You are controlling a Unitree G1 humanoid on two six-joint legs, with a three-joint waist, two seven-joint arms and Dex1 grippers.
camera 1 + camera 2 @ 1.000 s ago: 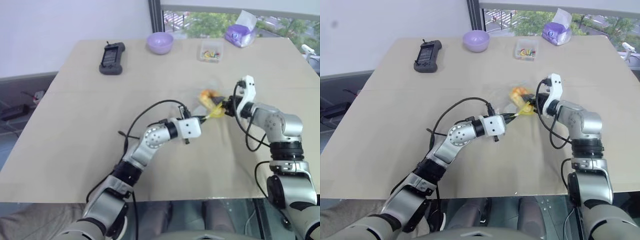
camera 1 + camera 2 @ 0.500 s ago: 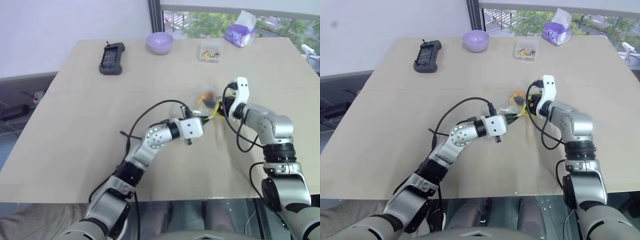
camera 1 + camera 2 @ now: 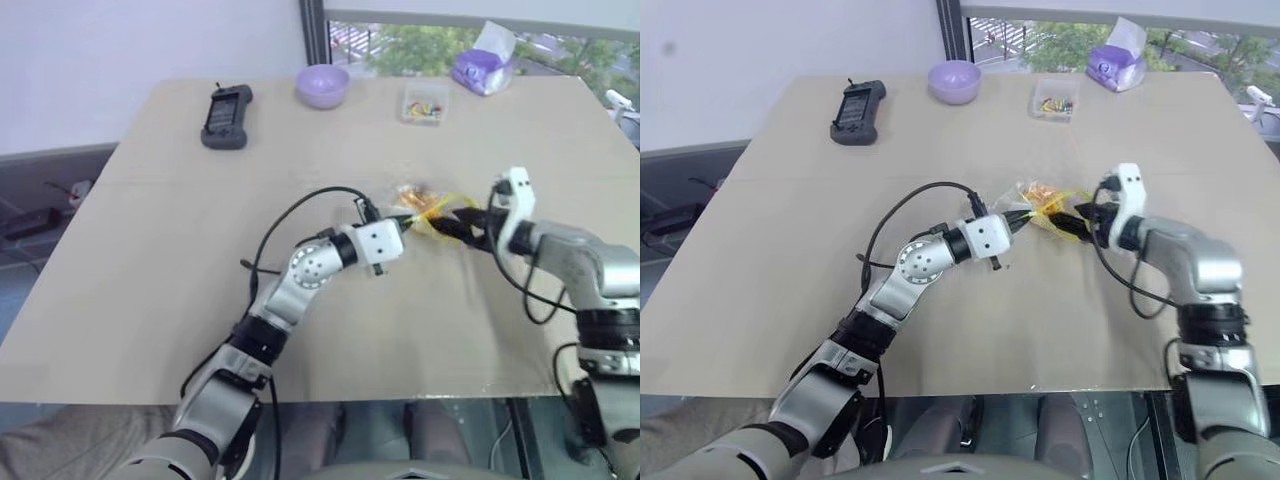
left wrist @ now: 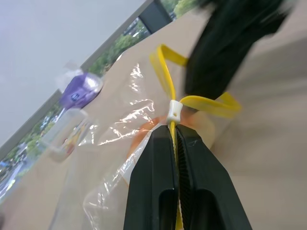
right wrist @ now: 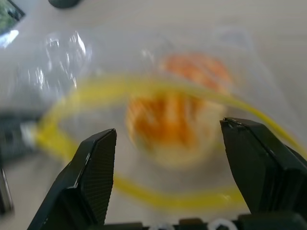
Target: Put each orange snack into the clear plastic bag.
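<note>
The clear plastic bag (image 3: 418, 198) lies mid-table with its yellow strip pulled into an open loop. My left gripper (image 4: 173, 132) is shut on that strip, holding the bag's mouth up. Through the plastic an orange snack (image 5: 168, 120) rests inside the bag, with a second orange shape (image 5: 196, 67) behind it. My right gripper (image 3: 447, 222) stands just to the right of the bag's mouth, facing it. It is open, with nothing between its fingers (image 5: 96, 177).
At the far side of the table (image 3: 160, 250) are a black handheld device (image 3: 226, 103), a purple bowl (image 3: 322, 85), a small clear box of coloured bits (image 3: 424, 102) and a purple tissue pack (image 3: 480, 68). A black cable loops over my left arm.
My right gripper has opened and is still close to the bag's mouth. The orange snack stays inside the bag. My left gripper keeps its grip on the strip.
</note>
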